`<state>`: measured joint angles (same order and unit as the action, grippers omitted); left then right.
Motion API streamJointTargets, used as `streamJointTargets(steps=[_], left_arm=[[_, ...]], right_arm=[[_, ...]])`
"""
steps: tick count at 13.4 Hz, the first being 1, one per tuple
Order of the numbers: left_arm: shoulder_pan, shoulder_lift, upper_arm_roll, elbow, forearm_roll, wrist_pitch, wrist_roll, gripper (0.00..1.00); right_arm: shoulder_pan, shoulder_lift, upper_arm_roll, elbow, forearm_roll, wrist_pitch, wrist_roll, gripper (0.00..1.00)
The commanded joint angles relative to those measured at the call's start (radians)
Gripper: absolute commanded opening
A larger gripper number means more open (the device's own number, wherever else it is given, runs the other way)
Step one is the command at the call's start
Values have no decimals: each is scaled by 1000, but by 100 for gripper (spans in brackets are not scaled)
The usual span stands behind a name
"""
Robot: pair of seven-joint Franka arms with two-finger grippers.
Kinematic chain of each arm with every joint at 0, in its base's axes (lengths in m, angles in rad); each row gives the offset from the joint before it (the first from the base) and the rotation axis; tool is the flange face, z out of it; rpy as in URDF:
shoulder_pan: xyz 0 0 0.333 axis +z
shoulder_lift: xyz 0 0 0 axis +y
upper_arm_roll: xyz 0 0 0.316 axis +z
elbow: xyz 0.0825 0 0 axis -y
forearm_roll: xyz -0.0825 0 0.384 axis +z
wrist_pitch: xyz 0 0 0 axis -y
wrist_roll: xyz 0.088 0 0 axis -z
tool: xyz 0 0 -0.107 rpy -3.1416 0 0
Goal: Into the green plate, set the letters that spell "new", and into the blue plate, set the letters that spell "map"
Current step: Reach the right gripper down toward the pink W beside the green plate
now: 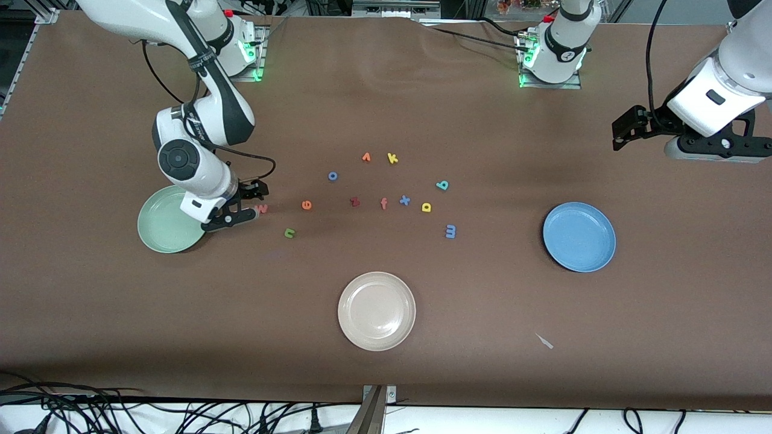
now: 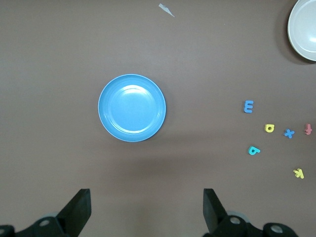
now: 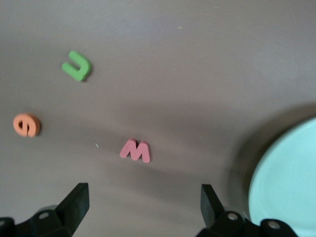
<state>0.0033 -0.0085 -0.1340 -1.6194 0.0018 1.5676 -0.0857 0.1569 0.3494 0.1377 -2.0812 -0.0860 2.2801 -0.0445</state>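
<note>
Hovering: right gripper (image 1: pixel 250 205) hangs low with jaws spread wide and nothing between them, at the green plate's (image 1: pixel 160 232) rim and just beside the pinkish-red w (image 1: pixel 262 209).
Right wrist view: the w (image 3: pixel 135 150) lies flat on the table ahead of the open fingers (image 3: pixel 74 202), with the orange e (image 3: pixel 26 124) and green n (image 3: pixel 76 65) a little past it.
Left gripper: (image 1: pixel 627 129) waits high over the table's left-arm end, jaws wide and empty, above the blue plate (image 1: pixel 579 236).
Map letters: blue m (image 1: pixel 450 231), yellow a (image 1: pixel 426 207) and teal p (image 1: pixel 442 185) lie on the table between the cream plate (image 1: pixel 377 310) and the blue plate; both task plates hold nothing.
Handling: the letters look like light, soft foam that would squash and could slide or tip.
Hold: likely best pinched across the w's flat outer edges, low to the table.
</note>
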Motion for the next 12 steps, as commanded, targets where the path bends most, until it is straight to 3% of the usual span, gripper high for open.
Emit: streamJointTargets(steps=[1,8,10,12], left_arm=[[-3,4,4,18,-11,-15,-6,100],[-3,7,7,18,-14,-14,-8,100],[-16,36,4,18,-13,-15,-6,100],[-23,65,5,18,-13,-14,-6,100]], right_arm=[[-2,20,0,-8,-15,15,-173,100],[-2,49,0,-23,-20,99,-601,100],[-5,71,-4,-23,-21,146,-774,100],[-5,92,-4,-22,-41,180,-825,100]])
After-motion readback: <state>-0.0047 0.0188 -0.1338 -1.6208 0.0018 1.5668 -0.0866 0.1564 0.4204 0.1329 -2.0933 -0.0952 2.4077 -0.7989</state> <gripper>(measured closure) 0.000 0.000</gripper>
